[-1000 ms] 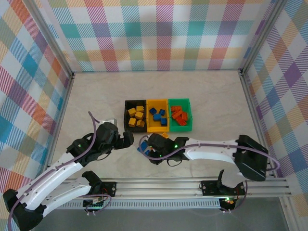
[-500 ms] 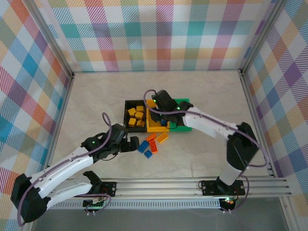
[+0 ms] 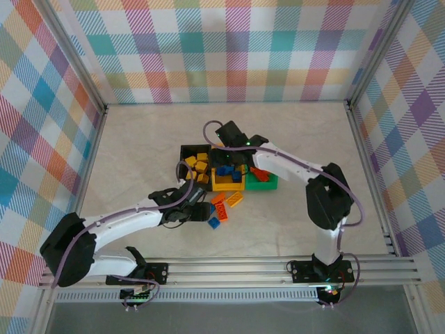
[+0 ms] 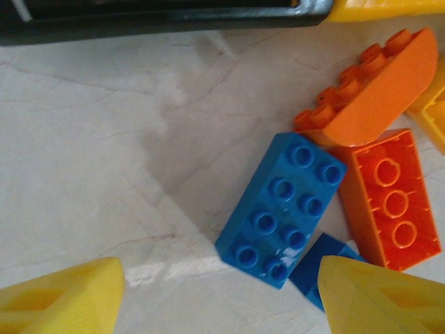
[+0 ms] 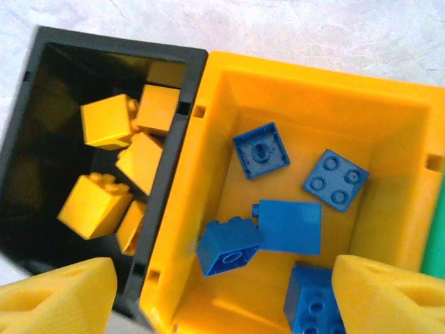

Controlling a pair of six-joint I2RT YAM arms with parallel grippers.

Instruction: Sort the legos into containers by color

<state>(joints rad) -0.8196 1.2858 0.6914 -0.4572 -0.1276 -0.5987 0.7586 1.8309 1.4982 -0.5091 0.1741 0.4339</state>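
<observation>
Three bins stand in a row: black bin (image 3: 183,150) with yellow legos (image 5: 106,122), yellow bin (image 3: 227,186) with several blue legos (image 5: 228,245), green bin (image 3: 268,185) with orange-red ones. Loose legos lie in front of the bins: a blue two-by-four brick (image 4: 281,209), an orange curved brick (image 4: 372,87), an orange-red brick (image 4: 389,198) upside down, and a second blue one (image 4: 325,270). My left gripper (image 3: 200,209) (image 4: 219,299) hangs open just left of the blue brick, holding nothing. My right gripper (image 3: 228,165) (image 5: 222,299) is open above the yellow bin (image 5: 313,76).
The black bin's near wall (image 4: 160,17) runs along the top of the left wrist view, close behind the loose pile. A yellow brick (image 4: 432,111) lies at the pile's right edge. The green bin's edge (image 5: 437,243) borders the yellow bin. Checkered walls enclose the table.
My right gripper went from the loose pile up to the yellow bin and now stands open over it. My left gripper slid right, up to the loose bricks.
</observation>
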